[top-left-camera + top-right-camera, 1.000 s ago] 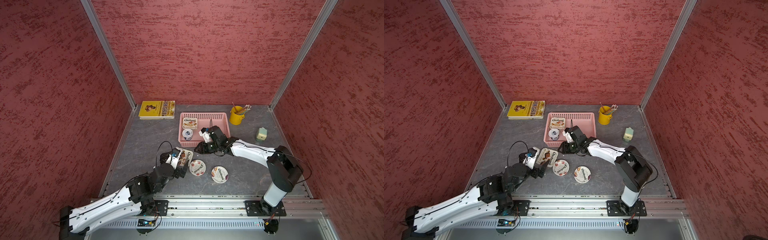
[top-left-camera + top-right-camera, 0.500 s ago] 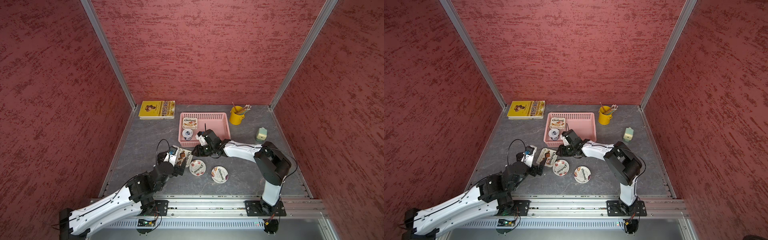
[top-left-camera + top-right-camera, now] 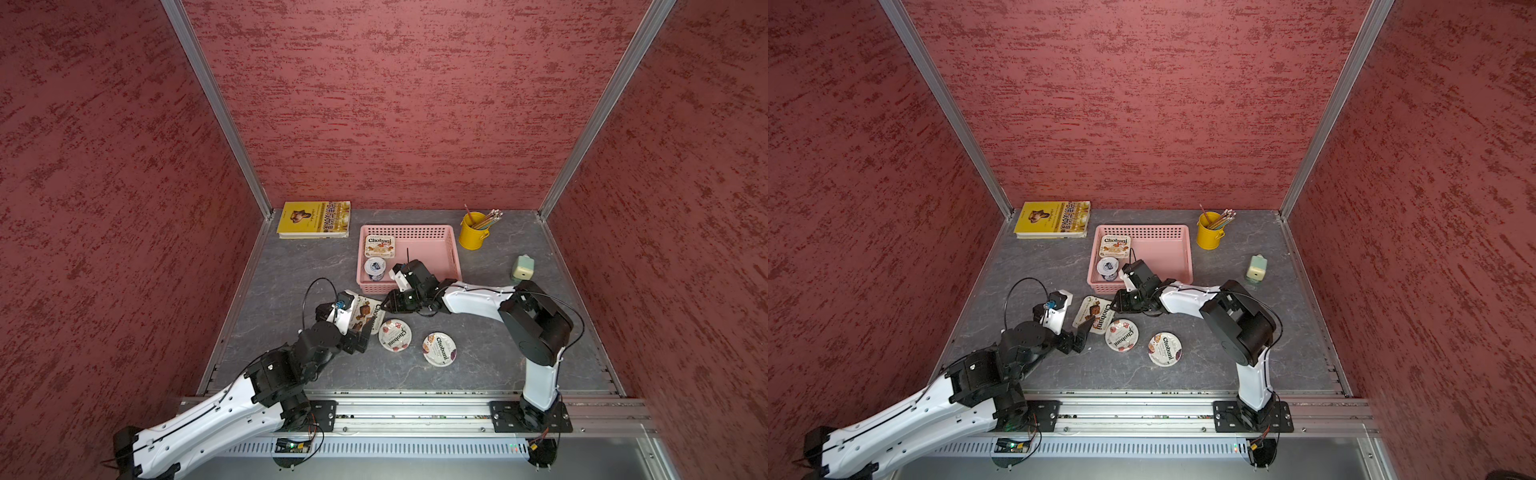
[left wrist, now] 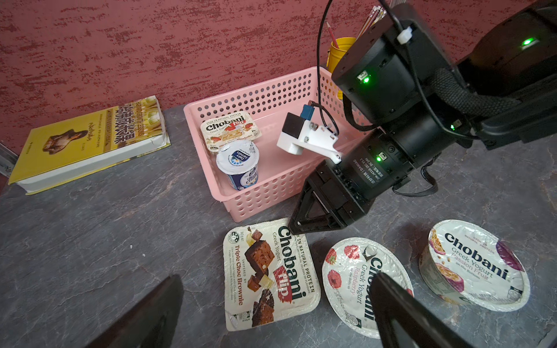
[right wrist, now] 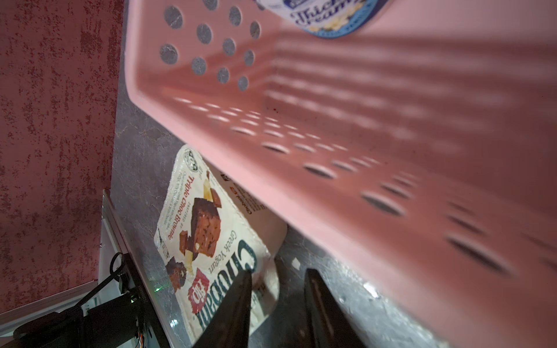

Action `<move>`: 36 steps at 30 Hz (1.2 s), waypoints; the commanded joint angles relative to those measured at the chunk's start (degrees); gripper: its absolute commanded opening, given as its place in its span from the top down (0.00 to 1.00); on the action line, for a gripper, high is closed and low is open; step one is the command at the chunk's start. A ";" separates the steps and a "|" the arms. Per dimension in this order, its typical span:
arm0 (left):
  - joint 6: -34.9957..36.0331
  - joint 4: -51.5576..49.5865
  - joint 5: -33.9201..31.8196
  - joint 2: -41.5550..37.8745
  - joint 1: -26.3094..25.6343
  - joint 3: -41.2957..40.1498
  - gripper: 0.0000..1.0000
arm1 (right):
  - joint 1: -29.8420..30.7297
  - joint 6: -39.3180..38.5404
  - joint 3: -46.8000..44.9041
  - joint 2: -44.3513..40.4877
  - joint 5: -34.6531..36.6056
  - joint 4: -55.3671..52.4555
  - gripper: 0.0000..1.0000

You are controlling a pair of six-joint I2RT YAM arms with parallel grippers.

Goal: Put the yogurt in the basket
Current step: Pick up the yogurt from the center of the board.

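In both top views the basket (image 3: 432, 245) stands on the table (image 3: 291, 270) toward its back edge. It holds two yogurts at its left end: a rectangular cup (image 3: 379, 246) in the back left corner and a white-lidded cup (image 3: 374, 268) just in front of it. Three more stand on the table outside the basket's front wall. The brownie cup (image 3: 368, 313) is just beside the front left corner, the raspberry cup (image 3: 395, 335) is next to it, and the passion-fruit cup (image 3: 439, 349) is nearer the front edge. The right gripper (image 3: 384, 306) lies low with its tips at the brownie cup's edge, and the left gripper (image 3: 1077, 337) hovers at that cup's other side. A book (image 3: 314, 219) fills the back left corner, and a bucket (image 3: 473, 230) (full of pencils) stands toward the back right.

From the left wrist, the left gripper's fingers (image 4: 144, 316) are spread wide and grip nothing. One is above bare table and the other is over the raspberry lid.

From the right wrist, the right gripper's jaws are set narrow. One finger crosses the brownie lid and the other is beside the cup's wall. A strip of table shows in the gap, so it holds nothing. The basket's perforated wall (blurred, very close) fills much of this view.
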 commanded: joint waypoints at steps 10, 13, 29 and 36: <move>0.89 0.77 1.70 -0.10 0.58 -0.48 0.00 | 0.55 1.07 1.81 0.76 -0.38 2.54 0.81; 0.94 0.83 1.73 -0.11 0.63 -0.50 0.00 | 0.55 1.08 1.81 0.79 -0.49 2.51 0.83; 0.94 0.90 1.80 -0.10 0.75 -0.43 0.00 | 0.55 1.56 1.82 1.24 -1.62 3.51 1.00; 0.94 0.85 1.91 -0.11 0.88 -0.56 0.00 | 0.55 1.80 1.56 1.26 -2.38 4.18 1.00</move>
